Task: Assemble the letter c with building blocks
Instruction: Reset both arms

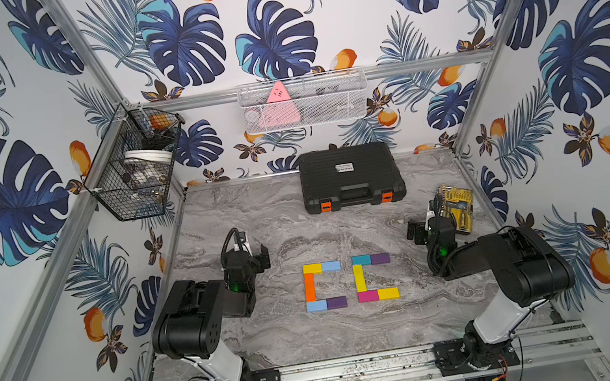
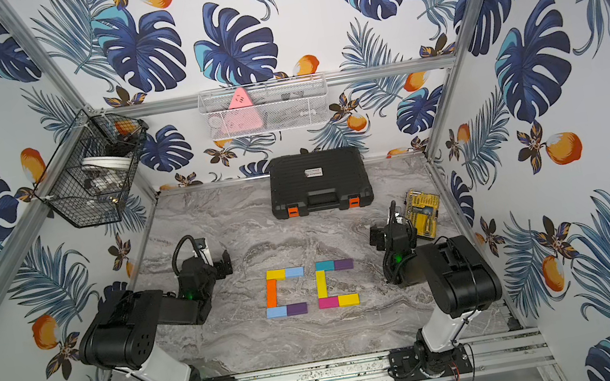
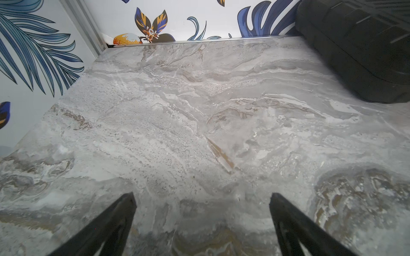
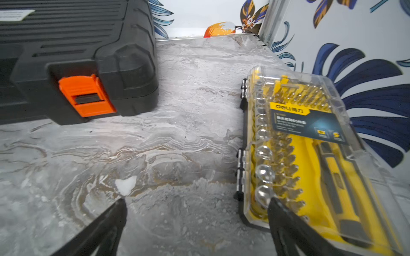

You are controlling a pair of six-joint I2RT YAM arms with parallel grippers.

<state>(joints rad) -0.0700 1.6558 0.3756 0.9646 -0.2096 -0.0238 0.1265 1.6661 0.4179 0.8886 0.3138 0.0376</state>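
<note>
In my right wrist view I read "deli", then two Chinese characters, on the yellow strip (image 4: 288, 108) heading the dark card (image 4: 308, 126) under the bit case's (image 4: 288, 168) clear lid. The smaller lines below blur. The white label (image 1: 345, 167) on the black toolbox (image 1: 352, 186) is too small to read.

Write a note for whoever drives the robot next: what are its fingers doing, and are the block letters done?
Left fingers: open, holding nothing, over bare table, away from the blocks.
Right fingers: open, holding nothing, near the yellow bit case.
Blocks: all ten lie flat mid-table as two letters side by side, an orange-backed C and a yellow-backed C.
Done: both letters look complete.
Left: probably nothing.
</note>
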